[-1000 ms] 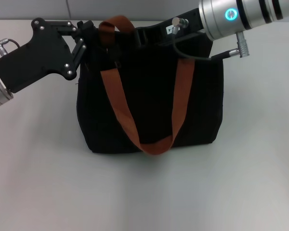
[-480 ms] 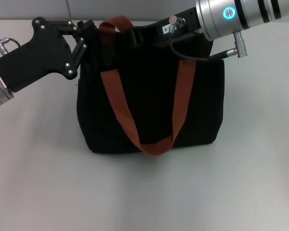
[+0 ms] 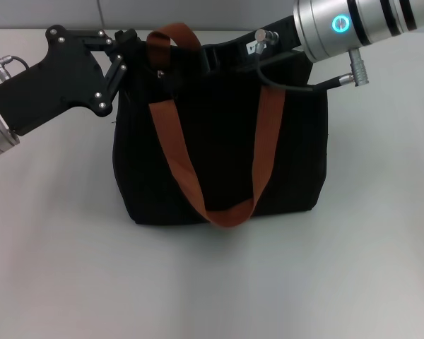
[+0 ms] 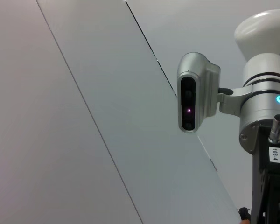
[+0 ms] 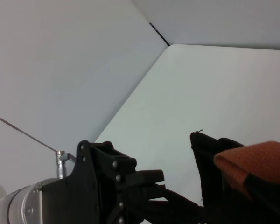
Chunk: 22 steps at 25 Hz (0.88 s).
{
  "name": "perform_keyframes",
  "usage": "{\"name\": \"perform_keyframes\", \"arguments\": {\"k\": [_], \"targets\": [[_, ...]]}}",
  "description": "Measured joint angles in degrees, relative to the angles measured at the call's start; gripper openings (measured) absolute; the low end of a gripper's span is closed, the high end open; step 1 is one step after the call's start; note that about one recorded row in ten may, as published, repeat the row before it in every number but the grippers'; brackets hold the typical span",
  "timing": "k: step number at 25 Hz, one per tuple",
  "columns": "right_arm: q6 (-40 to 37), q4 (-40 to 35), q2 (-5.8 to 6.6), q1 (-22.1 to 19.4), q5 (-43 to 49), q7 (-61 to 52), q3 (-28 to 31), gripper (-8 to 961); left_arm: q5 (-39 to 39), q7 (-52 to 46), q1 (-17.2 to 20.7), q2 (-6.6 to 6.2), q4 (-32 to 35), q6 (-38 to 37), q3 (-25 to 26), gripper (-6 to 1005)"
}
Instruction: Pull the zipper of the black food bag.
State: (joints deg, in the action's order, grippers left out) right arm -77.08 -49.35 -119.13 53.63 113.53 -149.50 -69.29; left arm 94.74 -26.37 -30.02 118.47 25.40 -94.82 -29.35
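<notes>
We saw one bag (image 3: 222, 159) on the table (image 3: 56, 268), with two orange handles (image 3: 180, 166). At 10 o'clock, the left gripper (image 3: 131, 53) stayed at the bag's far left corner; it was closed. At 1 o'clock, the right gripper (image 3: 212, 56) had stayed nearly in place at the far top edge; we cannot tell if the pull was continuing. The zipper itself was hidden.

A small white label (image 4: 275, 154) on the right arm's black wrist section, just under a silver stud, reads "103-4". No other text is legible.
</notes>
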Motion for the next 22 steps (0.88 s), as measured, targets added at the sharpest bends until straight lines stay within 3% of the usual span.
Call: {"name": "perform_keyframes", "arguments": {"k": [22], "targets": [[1.0,-3.6,-0.05,-0.3,1.9,0.5,-0.5,212,-1.0,0.0,0.4,0.0,0.0,-0.7,0.0,31]]}}
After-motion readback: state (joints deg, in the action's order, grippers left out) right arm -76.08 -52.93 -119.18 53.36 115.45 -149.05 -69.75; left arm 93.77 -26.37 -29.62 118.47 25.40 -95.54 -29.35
